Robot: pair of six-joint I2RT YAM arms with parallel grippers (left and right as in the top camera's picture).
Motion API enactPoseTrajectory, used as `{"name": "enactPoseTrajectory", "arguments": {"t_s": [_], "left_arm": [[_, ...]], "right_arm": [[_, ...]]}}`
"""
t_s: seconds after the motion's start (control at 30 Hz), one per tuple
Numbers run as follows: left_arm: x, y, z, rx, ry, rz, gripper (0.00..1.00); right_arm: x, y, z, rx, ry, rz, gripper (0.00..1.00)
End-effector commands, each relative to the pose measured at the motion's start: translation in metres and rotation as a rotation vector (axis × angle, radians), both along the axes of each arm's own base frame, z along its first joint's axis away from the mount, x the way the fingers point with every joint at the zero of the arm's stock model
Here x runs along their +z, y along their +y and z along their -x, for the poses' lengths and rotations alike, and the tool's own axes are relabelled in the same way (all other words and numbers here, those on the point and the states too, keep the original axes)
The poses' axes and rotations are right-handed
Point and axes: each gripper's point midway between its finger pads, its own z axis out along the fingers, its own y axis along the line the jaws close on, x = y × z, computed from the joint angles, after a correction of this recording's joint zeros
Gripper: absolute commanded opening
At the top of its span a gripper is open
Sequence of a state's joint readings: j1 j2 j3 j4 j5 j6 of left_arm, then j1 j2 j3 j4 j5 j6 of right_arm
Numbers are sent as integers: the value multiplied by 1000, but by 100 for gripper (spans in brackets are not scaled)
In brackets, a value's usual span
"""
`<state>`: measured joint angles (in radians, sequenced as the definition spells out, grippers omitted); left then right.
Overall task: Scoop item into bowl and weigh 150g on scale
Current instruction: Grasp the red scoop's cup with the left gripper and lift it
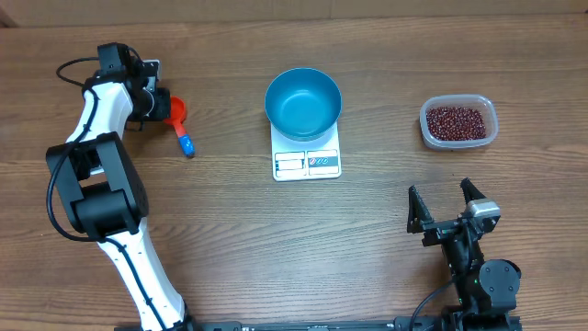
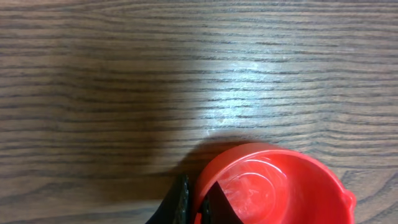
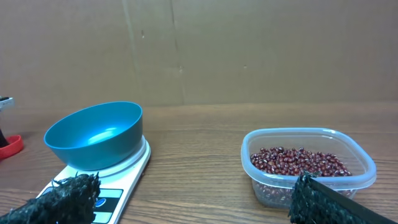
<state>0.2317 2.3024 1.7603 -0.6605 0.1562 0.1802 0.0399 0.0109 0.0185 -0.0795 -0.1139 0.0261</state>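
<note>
The empty blue bowl stands on the white scale at mid table. The item, maroon beans, fills a clear tub at the right. A red scoop with a blue handle tip lies at the far left. My left gripper is shut on the scoop's rim, one finger outside the cup and one inside. My right gripper stands open near the front right, nothing between its fingers.
A wooden table carries everything. A brown cardboard wall rises behind it. My left arm stretches along the left side. The scoop peeks in at the right wrist view's left edge.
</note>
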Motion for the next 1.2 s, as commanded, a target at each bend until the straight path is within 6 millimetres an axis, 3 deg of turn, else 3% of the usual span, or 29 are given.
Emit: {"name": "enactPoseTrajectory", "arguments": {"t_s": [0.0,0.07,0.1,0.17,0.2,0.27,0.4,0.5,0.6,0.77,1.17], "left_arm": [[-6,-7,-1,36,20,19,4],[11,-8,-2,66,10,33,4],[38,-8,-3,112,-19,49,4],[70,-8,-3,162,-58,66,4],[98,-9,0,214,-95,87,4],[130,-11,6,287,-131,121,4],[191,-20,34,496,-167,243,4],[215,-34,53,509,-166,279,4],[222,-49,68,523,-130,297,4],[210,-74,91,560,-2,316,4],[204,-115,99,475,35,250,4]], "right_arm": [[-3,-1,0,-9,1,-7,100],[-3,-1,0,-9,1,-7,100],[-3,-1,0,-9,1,-7,100],[-3,-1,0,-9,1,-7,100],[-3,-1,0,-9,1,-7,100],[-3,-1,0,-9,1,-7,100],[-3,-1,0,-9,1,-7,100],[-3,-1,0,-9,1,-7,100],[-3,-1,0,-9,1,-7,100],[-3,-1,0,-9,1,-7,100],[-3,-2,0,-12,1,-7,100]]}}
